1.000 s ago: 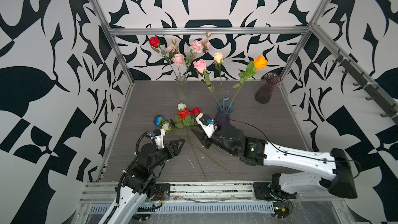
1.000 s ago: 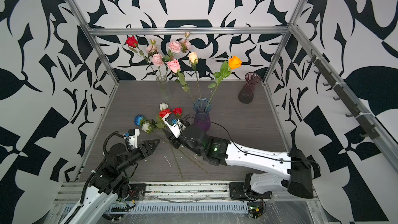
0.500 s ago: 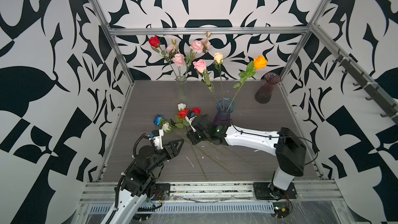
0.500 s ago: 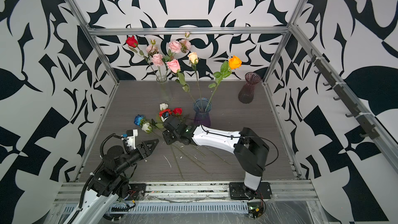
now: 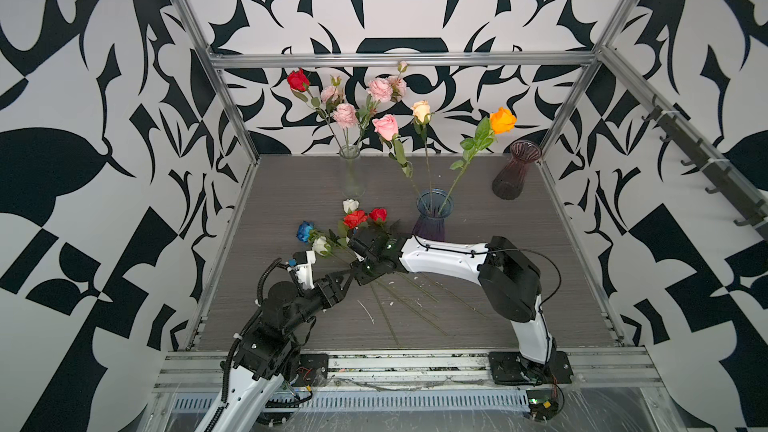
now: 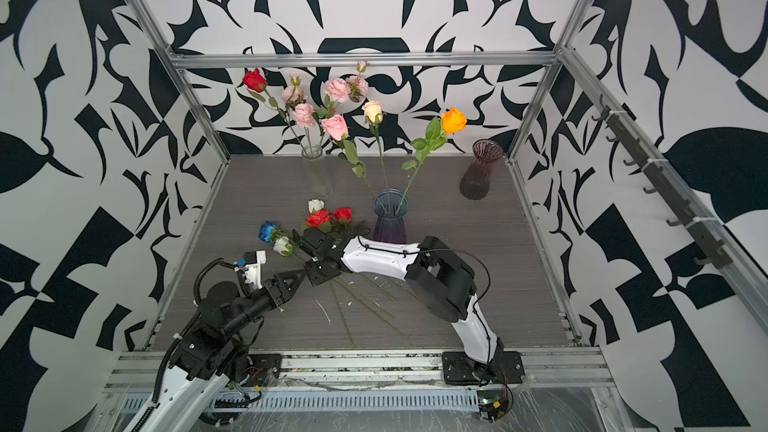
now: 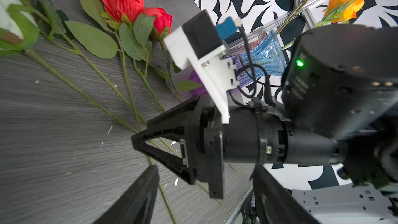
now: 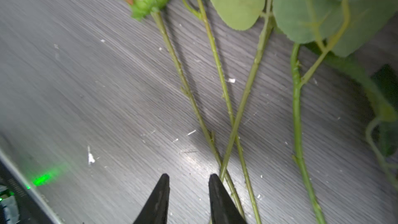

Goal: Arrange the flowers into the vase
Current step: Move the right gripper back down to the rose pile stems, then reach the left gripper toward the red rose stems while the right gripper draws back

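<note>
Right gripper point(image 8: 189, 176), narrowly spread and empty, sits just beside crossed stems point(image 8: 234, 126); closing here could miss, or pinch two. Left gripper point(image 5: 345, 281) spread.

We see two arms in white shells with black joints. The right arm point(image 5: 440, 261) carries a thin black cable point(image 5: 449, 249) along its white link, and a green light point(image 7: 299, 63) glows on its black wrist drum. The right gripper point(image 7: 140, 131) is black, its fingers point(image 7: 172, 113) hollow triangles; a white screwed bracket point(image 7: 213, 76) bears a black camera point(image 7: 200, 33) with a blue plug point(image 7: 226, 28). A ribbed black hose point(image 5: 262, 280) loops from the left arm point(image 5: 291, 309).
</note>
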`<state>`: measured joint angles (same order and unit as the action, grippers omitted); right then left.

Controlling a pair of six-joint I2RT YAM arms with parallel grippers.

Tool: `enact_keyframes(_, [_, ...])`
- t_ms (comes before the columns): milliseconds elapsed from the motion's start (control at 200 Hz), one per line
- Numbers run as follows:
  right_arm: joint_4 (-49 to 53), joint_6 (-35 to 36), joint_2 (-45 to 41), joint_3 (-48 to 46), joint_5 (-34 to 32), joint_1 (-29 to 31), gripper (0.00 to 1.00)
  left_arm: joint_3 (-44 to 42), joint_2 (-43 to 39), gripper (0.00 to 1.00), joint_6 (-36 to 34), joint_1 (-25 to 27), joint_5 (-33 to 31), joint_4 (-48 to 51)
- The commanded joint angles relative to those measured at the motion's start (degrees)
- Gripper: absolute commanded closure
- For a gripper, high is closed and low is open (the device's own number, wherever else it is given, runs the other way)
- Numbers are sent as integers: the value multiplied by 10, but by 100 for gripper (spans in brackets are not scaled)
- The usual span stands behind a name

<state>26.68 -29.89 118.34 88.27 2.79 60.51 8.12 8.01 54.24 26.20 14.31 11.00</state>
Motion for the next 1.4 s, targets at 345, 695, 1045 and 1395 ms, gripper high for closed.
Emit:
enact_keyframes(345, [29, 1, 7, 29, -8, 0, 76, -4, 19, 27, 0, -3, -2, -8])
enact_keyframes(695, [-54, -47, -197, -203, -58, 0, 81, 32, 120, 31, -10, -7, 0, -12])
enact_keyframes(1045, [-134, -170, -440, -453, -82, -1, 73, 153, 365, 45, -58, -10, 11, -32])
enact_keyframes(1395, [-287, -180, -501, -564, -3, -40, 73, 309, 573, 61, -113, -1, -15, 147])
